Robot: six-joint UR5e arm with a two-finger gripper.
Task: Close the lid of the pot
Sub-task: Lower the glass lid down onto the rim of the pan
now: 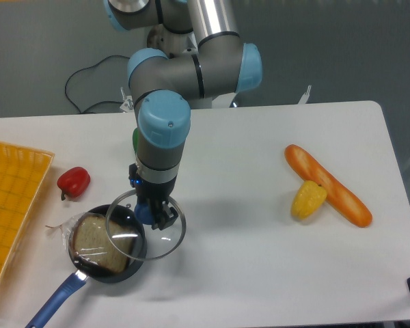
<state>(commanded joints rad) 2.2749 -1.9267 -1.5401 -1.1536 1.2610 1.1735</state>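
The claw (156,215) pinches the blue knob of the round clear glass lid (165,240), low and left of centre. The small black blue-handled pot (116,272) lies lower-left, rims partly overlapping.

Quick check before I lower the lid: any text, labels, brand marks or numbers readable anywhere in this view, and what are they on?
None: no readable text in this view.
The gripper, the lid and the pot show no markings.
The wrapped bread slice in the pot shows no legible label.
The orange tray, red pepper, baguette and corn are unmarked.
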